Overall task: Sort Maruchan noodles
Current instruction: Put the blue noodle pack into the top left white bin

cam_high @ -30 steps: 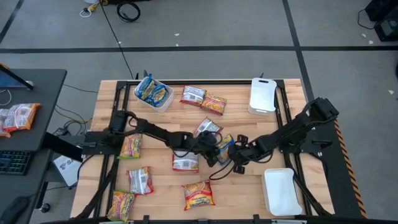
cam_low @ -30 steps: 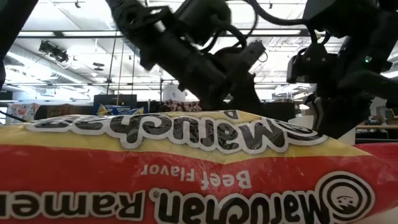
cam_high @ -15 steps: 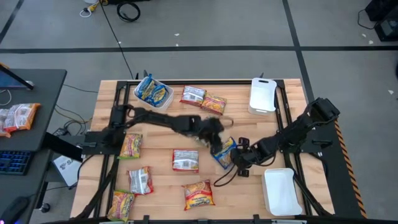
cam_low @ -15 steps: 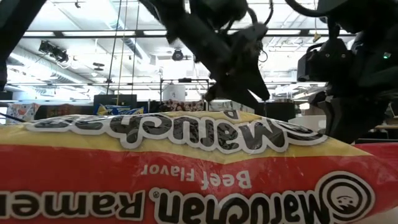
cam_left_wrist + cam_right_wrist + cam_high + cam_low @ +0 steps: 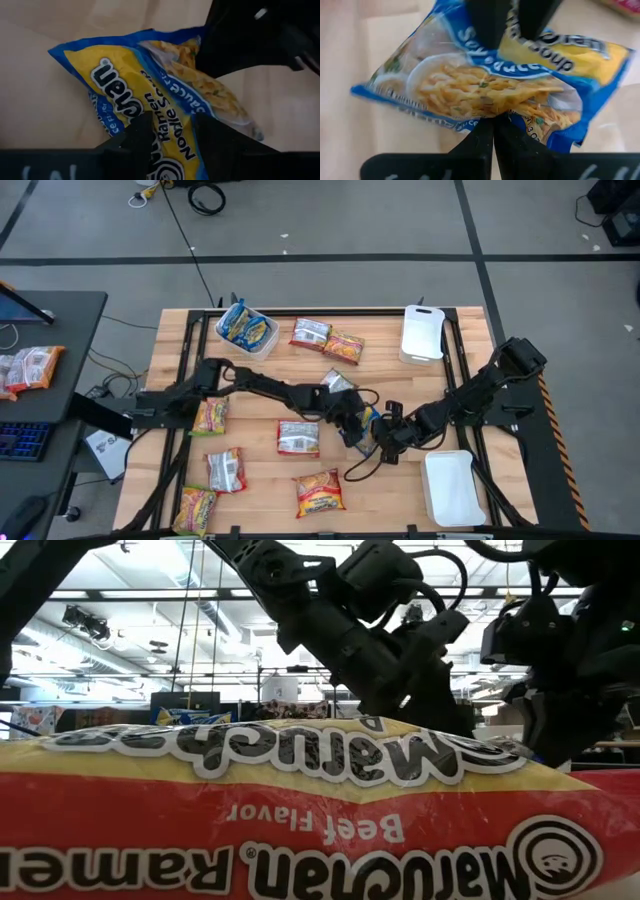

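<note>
Between my two grippers near the table's middle is a blue-yellow noodle packet [image 5: 364, 423] [image 5: 125, 85] [image 5: 470, 85]. My left gripper [image 5: 352, 423] [image 5: 170, 120] reaches in from the left and is part open over it. From the right, my right gripper [image 5: 378, 438] [image 5: 494, 125] is shut on its other side. Other noodle packets lie flat on the table: silver-white ones [image 5: 298, 438], orange-red ones [image 5: 320, 492] and yellow-green ones [image 5: 210, 415]. More blue-yellow packets lie in a white tray [image 5: 262, 345] at the far left. My left gripper has its two fingers apart at the packet's lettered middle band [image 5: 167, 125]. The fingers [image 5: 487, 20] slant down from the table's left. Whether the packet rests on the table, I cannot tell. My right gripper pinches the packet's long edge [image 5: 495, 112] about halfway along, below the noodle picture. The fingers slant down from the table's right. The film is crumpled and gathered where they meet it.
A white tray [image 5: 422, 332] stands at the far right and another [image 5: 448, 488] at the near right. A beef packet [image 5: 300, 810] fills the front of the low view and hides the table behind it. A desk [image 5: 50, 370] stands left of the table.
My left arm has swung toward the table's far edge and come back toward the near edge, ending at the blue-yellow packet a little to the right of where it was. The packet has stayed beside my right gripper.
</note>
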Available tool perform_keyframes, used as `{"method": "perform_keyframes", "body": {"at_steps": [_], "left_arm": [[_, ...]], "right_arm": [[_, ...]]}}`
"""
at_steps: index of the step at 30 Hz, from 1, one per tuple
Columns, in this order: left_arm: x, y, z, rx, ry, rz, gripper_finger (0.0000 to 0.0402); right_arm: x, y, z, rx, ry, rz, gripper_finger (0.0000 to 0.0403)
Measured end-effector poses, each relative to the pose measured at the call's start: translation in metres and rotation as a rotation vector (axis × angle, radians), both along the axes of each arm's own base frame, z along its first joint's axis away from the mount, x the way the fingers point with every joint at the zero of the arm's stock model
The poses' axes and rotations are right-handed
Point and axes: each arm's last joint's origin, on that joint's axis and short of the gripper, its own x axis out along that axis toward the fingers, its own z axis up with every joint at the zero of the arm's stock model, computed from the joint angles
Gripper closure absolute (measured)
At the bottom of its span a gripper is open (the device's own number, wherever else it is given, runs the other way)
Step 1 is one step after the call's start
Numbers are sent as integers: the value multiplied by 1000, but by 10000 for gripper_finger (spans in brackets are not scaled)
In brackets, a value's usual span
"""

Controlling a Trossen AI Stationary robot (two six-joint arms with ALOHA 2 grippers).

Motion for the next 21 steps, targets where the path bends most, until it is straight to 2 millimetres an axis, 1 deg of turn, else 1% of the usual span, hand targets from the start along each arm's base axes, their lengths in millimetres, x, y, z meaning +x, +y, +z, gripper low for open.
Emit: {"method": "perform_keyframes", "body": {"at_steps": [5, 8, 10, 12, 13, 17, 19, 21], "left_arm": [[-4, -5, -4, 81, 55, 63, 245], [-5, -8, -4, 104, 52, 52, 240], [-5, -10, -4, 125, 50, 54, 246], [-5, -14, -4, 167, 46, 61, 266], [-6, -15, -4, 192, 45, 63, 283], [-7, -19, -1, 300, 32, 61, 377], [-8, -17, 5, 320, 31, 58, 389], [-11, -14, 17, 344, 24, 51, 394]], "right_arm": [[2, -1, 1, -33, -29, -15, 363], [2, -1, 1, -33, -31, -14, 340], [2, -1, 1, -33, -30, -12, 322], [2, -1, 1, -31, -22, 5, 303], [2, -1, 1, -29, -16, 17, 294], [1, -2, 2, -10, -5, 21, 269], [1, -3, 3, 9, 8, 24, 264], [-1, -4, 4, 28, 28, 16, 263]]}}
